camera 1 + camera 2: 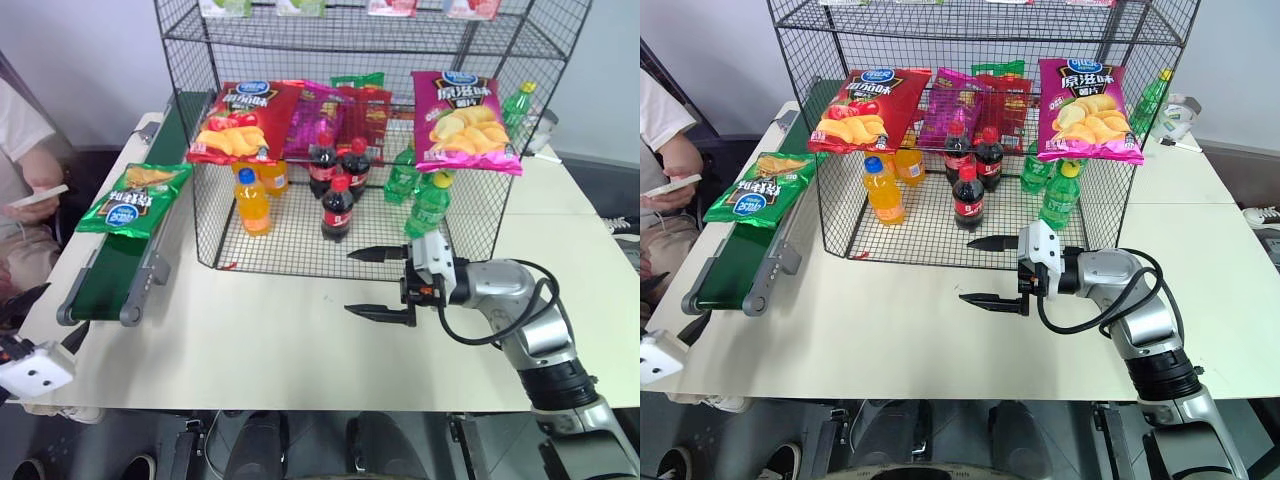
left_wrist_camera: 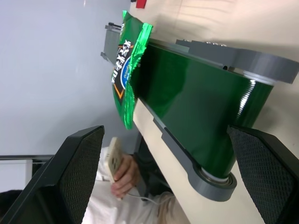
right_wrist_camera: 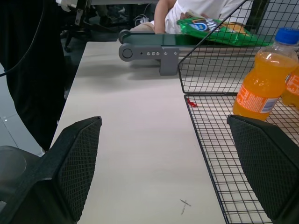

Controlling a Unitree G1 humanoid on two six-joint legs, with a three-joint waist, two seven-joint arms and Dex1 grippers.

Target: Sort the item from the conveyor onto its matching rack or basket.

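Green crisp bag (image 1: 133, 198) lies on the conveyor (image 1: 115, 270), overhanging its outer rail, long axis along the belt; our left gripper (image 2: 173, 177), spread wide, is nearer than our spread right gripper (image 1: 385, 283).

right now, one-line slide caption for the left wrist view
Open left gripper faces the conveyor, green crisp bag at its far end.
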